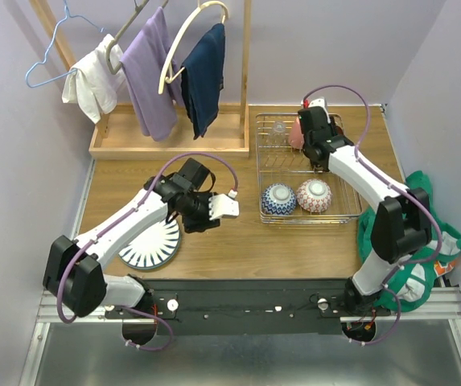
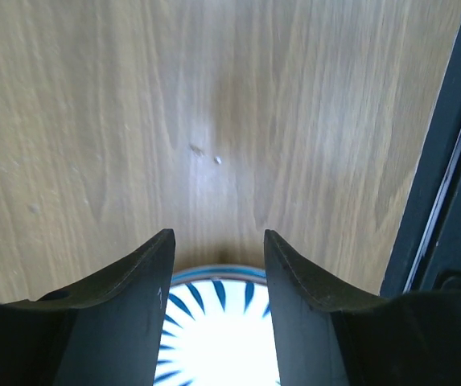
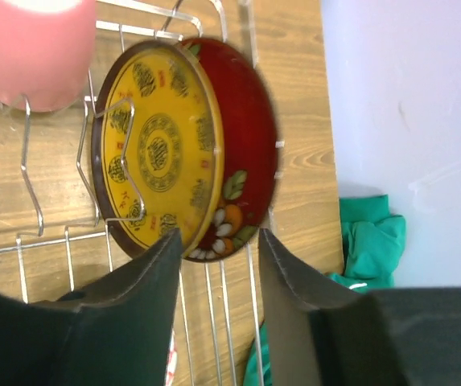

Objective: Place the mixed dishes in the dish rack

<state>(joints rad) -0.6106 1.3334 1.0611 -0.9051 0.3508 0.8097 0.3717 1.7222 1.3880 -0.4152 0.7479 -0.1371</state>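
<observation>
All but one of the dishes are seen loaded in the dish rack (image 1: 310, 220). The blue-white bowl (image 1: 278, 199) and the red-pink bowl (image 1: 314, 195) are set side by side at its near end. The pink cup (image 3: 33, 56) is placed at the far end, and the red floral plate (image 3: 162, 153) is stood on edge between the wires with a yellow plate between it and the cup. The right fingers (image 3: 133, 305) are spread with nothing between them and are held close to that plate's lower rim; whether it is touched cannot be told.

One dish is left outside: the striped plate (image 1: 151, 248) is laid flat on the desk (image 1: 238, 241), well apart from the rack and partly under the left arm. The left fingers (image 2: 125, 289) are spread and empty over bare wood, with only the plate's rim seen low between them in the left wrist view.

The task is judged nearly finished. What is left is for the striped plate to be gripped by its edge, carried across and stood in the rack, where free room is seen in the middle.
</observation>
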